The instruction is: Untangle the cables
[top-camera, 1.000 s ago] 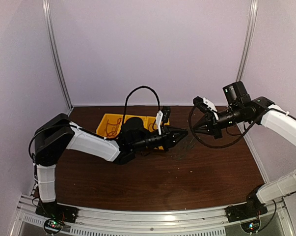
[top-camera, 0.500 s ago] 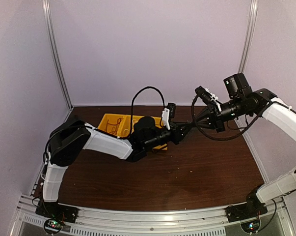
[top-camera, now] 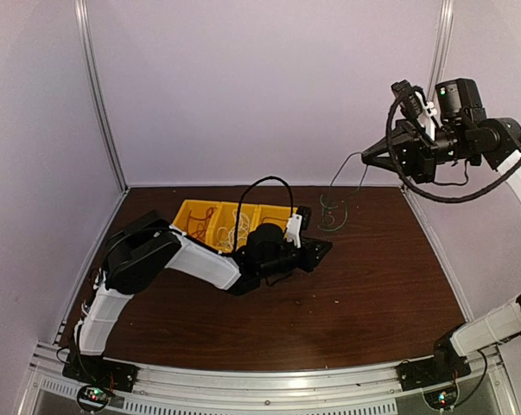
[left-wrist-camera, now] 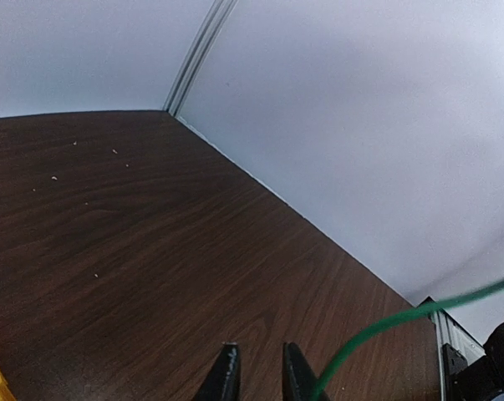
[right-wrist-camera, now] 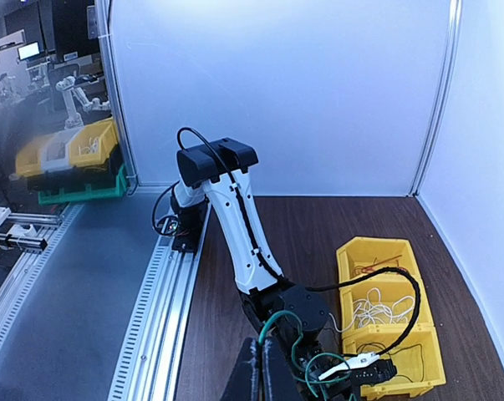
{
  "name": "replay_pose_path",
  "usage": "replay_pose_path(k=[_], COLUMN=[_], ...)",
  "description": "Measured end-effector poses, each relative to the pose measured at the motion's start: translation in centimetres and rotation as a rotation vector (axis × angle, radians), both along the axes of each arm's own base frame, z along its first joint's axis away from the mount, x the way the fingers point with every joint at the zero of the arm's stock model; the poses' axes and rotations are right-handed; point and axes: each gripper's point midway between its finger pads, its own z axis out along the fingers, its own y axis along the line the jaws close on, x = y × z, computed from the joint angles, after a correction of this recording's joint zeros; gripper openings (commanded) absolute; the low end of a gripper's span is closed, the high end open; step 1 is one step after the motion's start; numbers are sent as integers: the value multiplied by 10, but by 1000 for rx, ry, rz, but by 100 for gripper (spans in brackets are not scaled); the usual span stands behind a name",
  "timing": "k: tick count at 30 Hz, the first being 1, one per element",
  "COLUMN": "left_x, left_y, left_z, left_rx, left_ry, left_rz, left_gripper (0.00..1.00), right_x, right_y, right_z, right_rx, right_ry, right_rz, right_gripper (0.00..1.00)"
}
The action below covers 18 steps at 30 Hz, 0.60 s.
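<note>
Green cable (top-camera: 331,216) hangs in loose curls above the far part of the table (top-camera: 372,303), its upper end at the right gripper (top-camera: 368,156), which is raised high near the back wall. In the right wrist view that gripper's fingers are pressed together on the green strand, though the bottom edge cuts them off, so the exact pinch point is hard to make out. The lower loops dangle just above the left gripper (top-camera: 323,248), which sits low over the table beside the yellow bin (right-wrist-camera: 373,244). From the left wrist, its fingertips (left-wrist-camera: 226,376) stand close with a slim gap; the green line leaves the frame just beside the right-hand tip, and I cannot tell whether it is pinched further down. In the bin's three compartments, the red cable (right-wrist-camera: 379,267) lies in one end compartment, the white cable (right-wrist-camera: 370,311) in the middle, and thin dark cable (right-wrist-camera: 412,361) in the other end, which the left arm (top-camera: 200,259) partly hides from above.
</note>
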Motion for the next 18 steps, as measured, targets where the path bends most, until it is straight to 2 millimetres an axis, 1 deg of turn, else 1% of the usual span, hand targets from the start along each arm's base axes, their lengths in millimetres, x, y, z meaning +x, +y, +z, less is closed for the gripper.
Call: replay_pose_path(k=[5,7,9,12,13,15,17,18], left_x=[0,0,0,-2,-3,-10,-23,-30], left_y=[0,0,0,1,3,8,20,27], left_z=[-4,-6,-7,-8,-9,-18,-35,-44], left_rx=[16,23,25,21,17,16,29,37], left_ry=[9,13,14,13,11,14,26,36], left_rz=[0,0,0,-5,-9,-27,-55,-71], left_gripper=[18,11,8,9,12,24,36,40], right_x=[-4,-8,-10,-13,-14,-15,-16,-15], right_y=[-17,-22,-26,-32,-33,-34,-35,-35], right_z=[26,35,44,56,58,59,55,51], right_rx=[61,79,97,117,119,122,120,117], right_ry=[-21,-33,-44,-74,-81,-89,-83,-79], right_rz=[-4,-5,-4,-12,-17,-20,-28,-36], right_gripper=[0,0,0,0,0,0,0,0])
